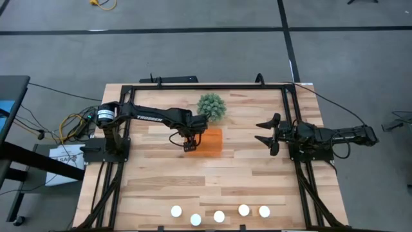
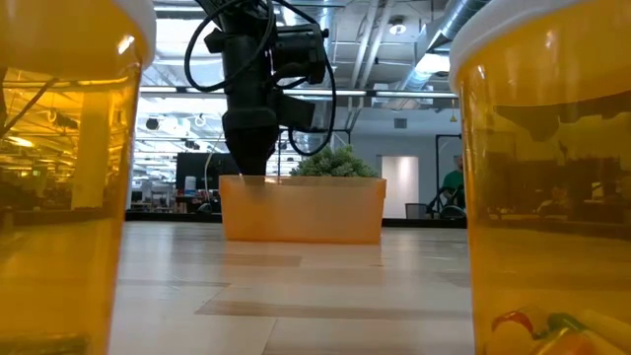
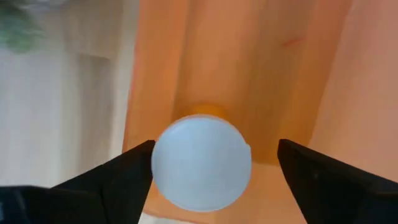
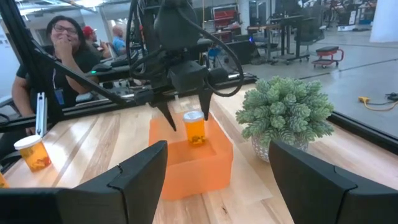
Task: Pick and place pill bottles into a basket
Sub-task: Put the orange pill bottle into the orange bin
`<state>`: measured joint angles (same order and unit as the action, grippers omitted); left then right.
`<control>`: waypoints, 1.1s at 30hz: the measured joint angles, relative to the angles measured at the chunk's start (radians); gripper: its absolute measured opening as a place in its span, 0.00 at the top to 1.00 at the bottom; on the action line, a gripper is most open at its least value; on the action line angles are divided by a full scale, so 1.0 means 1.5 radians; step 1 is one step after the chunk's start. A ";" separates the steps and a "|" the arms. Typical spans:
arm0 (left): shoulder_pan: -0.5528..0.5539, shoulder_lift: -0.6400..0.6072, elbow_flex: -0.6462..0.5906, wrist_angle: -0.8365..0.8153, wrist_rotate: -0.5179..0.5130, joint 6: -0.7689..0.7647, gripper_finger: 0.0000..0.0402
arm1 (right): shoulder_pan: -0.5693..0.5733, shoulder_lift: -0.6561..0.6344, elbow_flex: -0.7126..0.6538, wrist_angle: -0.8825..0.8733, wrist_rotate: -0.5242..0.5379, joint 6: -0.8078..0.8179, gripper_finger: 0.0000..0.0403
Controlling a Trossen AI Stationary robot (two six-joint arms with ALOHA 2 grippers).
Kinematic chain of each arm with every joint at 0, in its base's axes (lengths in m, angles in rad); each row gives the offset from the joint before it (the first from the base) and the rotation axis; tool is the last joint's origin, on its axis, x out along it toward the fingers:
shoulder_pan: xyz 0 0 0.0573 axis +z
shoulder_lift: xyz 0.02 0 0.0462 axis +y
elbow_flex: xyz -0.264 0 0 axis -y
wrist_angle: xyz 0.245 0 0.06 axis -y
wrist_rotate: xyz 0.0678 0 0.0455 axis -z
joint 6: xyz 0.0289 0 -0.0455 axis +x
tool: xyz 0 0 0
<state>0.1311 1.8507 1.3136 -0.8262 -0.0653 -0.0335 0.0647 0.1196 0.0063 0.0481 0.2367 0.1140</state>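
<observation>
The orange basket (image 1: pixel 210 142) stands mid-table beside the green plant (image 1: pixel 212 107). My left gripper (image 1: pixel 188 144) hangs open over the basket's left end, pointing down. A pill bottle (image 4: pixel 194 127) with a white cap (image 3: pixel 200 163) stands upright between its fingers, partly inside the basket; I cannot tell whether it rests on the basket floor. Several more bottles, seen as white caps (image 1: pixel 219 216), stand in a row at the near edge. My right gripper (image 1: pixel 265 131) waits open and empty at the table's right. My left gripper has one fingertip (image 3: pixel 144 155) right at the cap's edge (image 3: pixel 155 167); I cannot tell whether it touches. The other fingertip (image 3: pixel 287 152) stands clear of the cap. The fingers come from above, pointing down.
Two bottles stand close to the low camera, at the left (image 2: pixel 69 177) and right (image 2: pixel 542 177) of its view. Another bottle (image 4: pixel 34 152) stands on the table's near side. People (image 4: pixel 59 46) are beyond the table. Black frame rails (image 1: pixel 293 122) run along the table's sides.
</observation>
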 joint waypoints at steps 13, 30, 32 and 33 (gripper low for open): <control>-0.040 -0.001 0.195 -0.165 -0.108 0.018 0.18 | 0.000 0.000 0.000 0.000 0.000 0.000 0.32; -0.336 -0.001 0.273 -0.379 -0.164 -0.283 0.18 | 0.000 0.000 0.000 0.000 0.000 0.000 0.32; -0.382 -0.001 0.273 -0.378 -0.165 -0.350 0.18 | 0.000 0.000 0.000 0.000 0.000 0.000 0.32; -0.404 -0.001 0.273 -0.377 -0.163 -0.385 0.18 | 0.000 0.000 0.000 0.000 0.000 0.000 0.32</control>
<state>-0.4744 1.8488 1.7229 -1.3921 -0.3105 -0.6116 0.0647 0.1196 0.0063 0.0479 0.2363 0.1141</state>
